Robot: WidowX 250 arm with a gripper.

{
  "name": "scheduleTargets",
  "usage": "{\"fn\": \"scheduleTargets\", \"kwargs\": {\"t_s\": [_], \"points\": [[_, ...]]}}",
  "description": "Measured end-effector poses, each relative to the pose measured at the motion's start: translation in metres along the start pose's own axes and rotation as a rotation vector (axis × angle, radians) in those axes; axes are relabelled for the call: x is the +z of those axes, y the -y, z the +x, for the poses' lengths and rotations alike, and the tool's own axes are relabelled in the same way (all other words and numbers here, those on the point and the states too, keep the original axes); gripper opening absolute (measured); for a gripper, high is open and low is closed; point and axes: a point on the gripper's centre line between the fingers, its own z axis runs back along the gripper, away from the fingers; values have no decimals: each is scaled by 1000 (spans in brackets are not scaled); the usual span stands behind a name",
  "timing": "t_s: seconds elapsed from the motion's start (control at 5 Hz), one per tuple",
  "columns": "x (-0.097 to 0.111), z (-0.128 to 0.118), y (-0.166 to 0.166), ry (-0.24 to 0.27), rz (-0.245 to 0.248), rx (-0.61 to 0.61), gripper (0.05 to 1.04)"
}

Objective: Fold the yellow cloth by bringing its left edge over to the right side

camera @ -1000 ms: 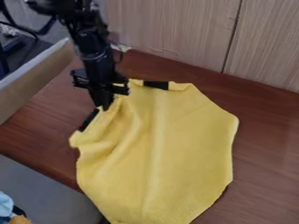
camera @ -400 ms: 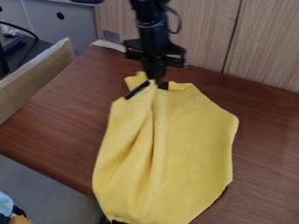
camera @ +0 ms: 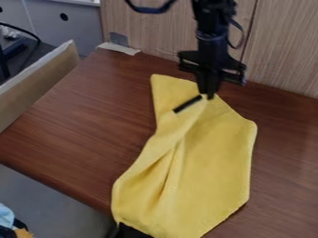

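The black gripper (camera: pixel 209 96) hangs over the back right part of the brown table, its fingertips shut on the upper edge of a yellow cloth (camera: pixel 214 167). From there the cloth is drawn into folds that run down toward the front left. A flat upper left corner of it lies just left of the gripper, and a short black strip (camera: pixel 188 104) shows on the cloth beside the fingertips. The lower end of the cloth reaches the table's front edge, with a dark patch at its lower left.
The brown wooden table (camera: pixel 81 121) runs up to a wood-grain panel (camera: pixel 162 28) at the back. A tan board (camera: pixel 37 83) stands along the left side. Some blue and orange items (camera: pixel 9 221) lie at the lower left corner, off the table.
The gripper has moved right across the back of the table, pulling the cloth's left part over with it. More bare table shows at the left, and the cloth has become narrower.
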Motion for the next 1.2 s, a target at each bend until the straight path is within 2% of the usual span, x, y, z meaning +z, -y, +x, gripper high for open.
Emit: {"fn": "scheduleTargets", "kwargs": {"t_s": [0.4, 0.8, 1.0, 1.2], "points": [[-52, 9, 29, -63, 17, -73, 52], [-55, 17, 36, -53, 35, -101, 68], [-55, 17, 36, -58, 43, -115, 207], [-56, 15, 37, -60, 43, -126, 448]]}}
